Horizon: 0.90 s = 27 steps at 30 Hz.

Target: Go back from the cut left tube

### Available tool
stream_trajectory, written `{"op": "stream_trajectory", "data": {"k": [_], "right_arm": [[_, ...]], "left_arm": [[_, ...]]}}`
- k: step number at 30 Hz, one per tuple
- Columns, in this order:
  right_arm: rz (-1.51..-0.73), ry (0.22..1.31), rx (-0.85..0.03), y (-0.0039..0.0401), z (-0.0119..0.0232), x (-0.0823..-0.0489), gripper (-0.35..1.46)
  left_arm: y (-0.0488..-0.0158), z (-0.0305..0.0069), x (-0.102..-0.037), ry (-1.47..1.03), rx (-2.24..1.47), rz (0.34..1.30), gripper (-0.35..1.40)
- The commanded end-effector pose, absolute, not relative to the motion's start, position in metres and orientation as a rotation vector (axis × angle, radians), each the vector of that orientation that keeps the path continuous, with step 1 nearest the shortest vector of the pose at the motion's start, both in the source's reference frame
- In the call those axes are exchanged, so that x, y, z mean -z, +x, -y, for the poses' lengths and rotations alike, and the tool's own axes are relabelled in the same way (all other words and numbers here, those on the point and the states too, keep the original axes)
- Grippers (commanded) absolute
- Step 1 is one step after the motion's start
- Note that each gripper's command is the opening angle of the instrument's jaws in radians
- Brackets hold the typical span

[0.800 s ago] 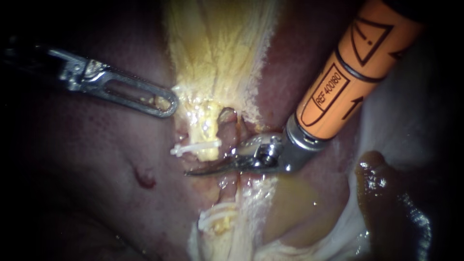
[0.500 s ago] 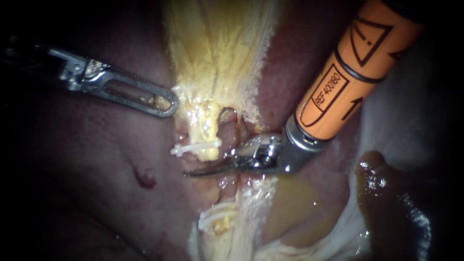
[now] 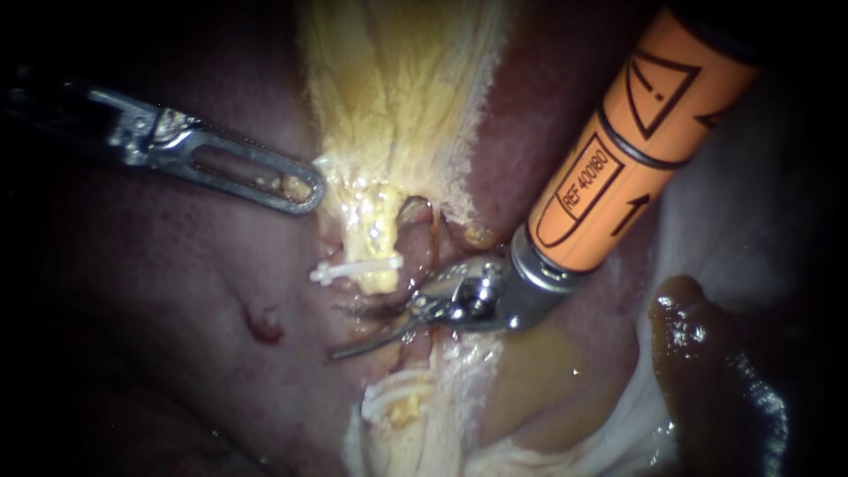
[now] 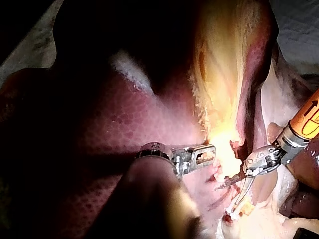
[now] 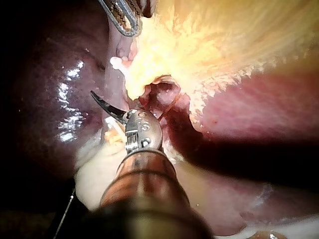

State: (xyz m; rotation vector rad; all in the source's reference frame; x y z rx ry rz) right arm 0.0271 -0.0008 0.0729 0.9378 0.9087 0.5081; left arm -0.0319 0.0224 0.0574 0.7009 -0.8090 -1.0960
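- R instrument: blades apart, holding nothing, in the gap of the cut left tube, between upper clip and lower clips.
- L instrument: jaws clamped on yellow tissue, near upper stump.
- Brownish fluid under R shaft.
- L wrist view shows both blades; R wrist view only one.

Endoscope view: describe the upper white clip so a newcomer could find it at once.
From the pale yellow fan of tissue at upper middle, follow down to its narrow stump. The white clip crosses that stump; unlike the lower clips, it lies above the open jaws of the right instrument.
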Motion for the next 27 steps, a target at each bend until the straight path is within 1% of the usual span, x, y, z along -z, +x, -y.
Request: {"op": "stream_trajectory", "data": {"k": [1, 4, 6, 9, 13, 18, 23, 27], "right_arm": [[-0.926, 0.911, -0.490, 0.0266, 0.0007, -0.0727, 1.41], [-0.950, 0.839, -0.457, 0.0254, 0.0007, -0.0723, 1.43], [-0.955, 0.778, -0.404, 0.0241, 0.0006, -0.0719, 1.43], [-0.943, 0.698, -0.336, 0.0221, 0.0002, -0.0710, 1.45], [-0.936, 0.580, -0.270, 0.0190, -0.0007, -0.0696, 1.45], [-0.906, 0.443, -0.217, 0.0151, -0.0028, -0.0673, 1.45], [-0.888, 0.368, -0.187, 0.0121, -0.0048, -0.0653, 1.45], [-0.866, 0.324, -0.195, 0.0103, -0.0060, -0.0642, 1.45]], "left_arm": [[-0.0319, -0.0224, -0.0574, 0.701, 1.095, 0.809, -0.35], [-0.0318, -0.0224, -0.0574, 0.702, 1.095, 0.809, -0.35], [-0.0318, -0.0224, -0.0574, 0.702, 1.095, 0.809, -0.35], [-0.0317, -0.0224, -0.0574, 0.702, 1.094, 0.809, -0.35], [-0.0317, -0.0224, -0.0574, 0.702, 1.094, 0.809, -0.35], [-0.0317, -0.0224, -0.0575, 0.702, 1.094, 0.809, -0.35], [-0.0318, -0.0224, -0.0575, 0.701, 1.094, 0.809, -0.35], [-0.0318, -0.0224, -0.0576, 0.701, 1.094, 0.809, -0.35]]}}
